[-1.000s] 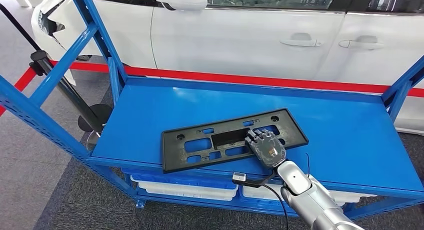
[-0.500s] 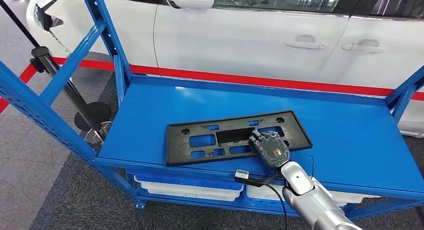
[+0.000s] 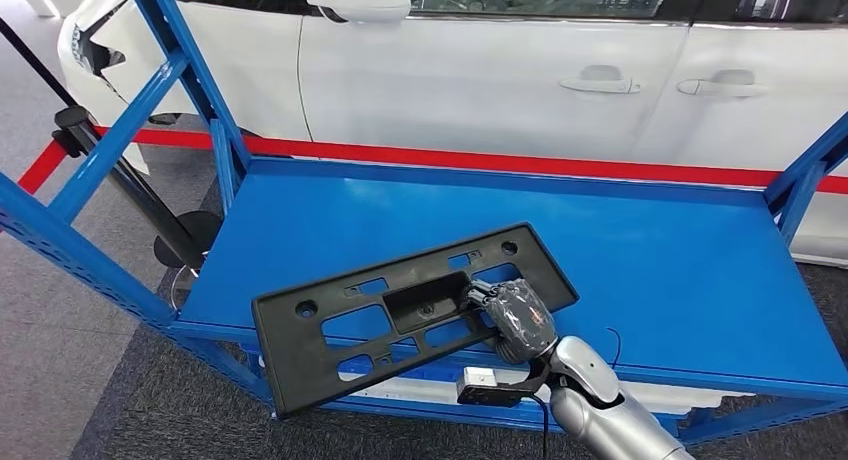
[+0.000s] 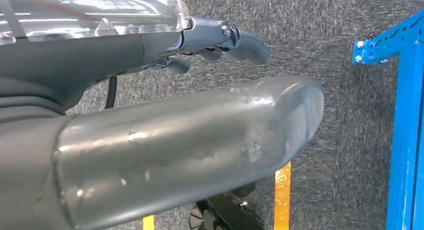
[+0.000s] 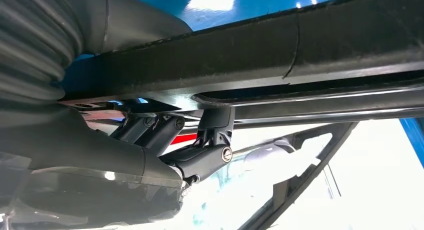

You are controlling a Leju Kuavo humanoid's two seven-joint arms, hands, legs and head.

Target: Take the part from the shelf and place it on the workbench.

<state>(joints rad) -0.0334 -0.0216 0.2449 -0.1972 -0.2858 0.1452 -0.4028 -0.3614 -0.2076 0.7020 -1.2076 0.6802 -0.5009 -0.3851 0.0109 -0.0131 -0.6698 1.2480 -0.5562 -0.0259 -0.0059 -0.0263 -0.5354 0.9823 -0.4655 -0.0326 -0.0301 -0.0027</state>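
1. Right hand point(image 3: 512, 315) is wrapped over the near long edge of the black part point(image 3: 400, 310), fingers hooked through one of its cut-outs, thumb underneath in the right wrist view point(image 5: 150, 45): a firm hold on the part
2. The part itself is tilted, one end jutting out past the front edge of the blue shelf point(image 3: 650, 250), the far end above the shelf deck; whether that end touches the deck, I can't tell
3. Left hand point(image 4: 190, 140) hangs by the dark carpet with its fingers loosely extended and nothing in them
4. Step in hand, as I read it: drawing the part clear of the shelf
5. To do it well, pull straight back and keep the plate level, because it's held off-centre and the long free end will want to droop and swing
6. Watch the blue upright point(image 3: 200, 100) on the left; that overhanging corner could catch it on a turn
7. Keep the grip tight, since a thin flat frame can pivot in the fingers
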